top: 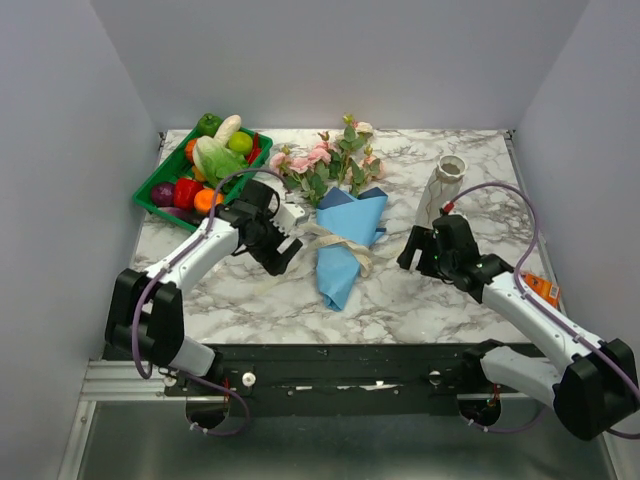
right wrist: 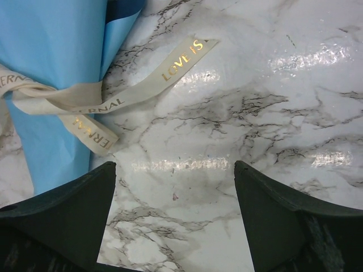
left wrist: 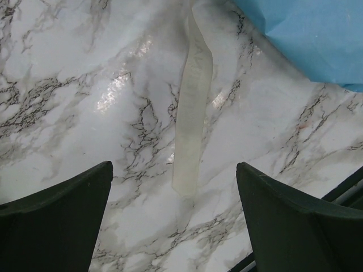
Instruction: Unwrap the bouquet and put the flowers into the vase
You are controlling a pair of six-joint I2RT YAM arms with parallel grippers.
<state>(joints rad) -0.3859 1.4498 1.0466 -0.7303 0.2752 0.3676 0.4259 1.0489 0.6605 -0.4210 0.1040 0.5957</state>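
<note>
Marble table (top: 480, 300), tray (top: 143, 197) of vegetables (top: 215, 158), cone-wrapped roses (top: 318, 155), vase (top: 443, 185), left fingers (left wrist: 57, 221) and right fingers (right wrist: 57, 221) spread, empty

The marble table (top: 430, 300) carries the wrapped bouquet (top: 345, 248), the vase (top: 443, 185) and a green tray (top: 150, 198).

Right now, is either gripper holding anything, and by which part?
Nothing is held. The left gripper is open above a loose ribbon end on the table; the right gripper is open beside the ribbon tails of the bouquet.
</note>
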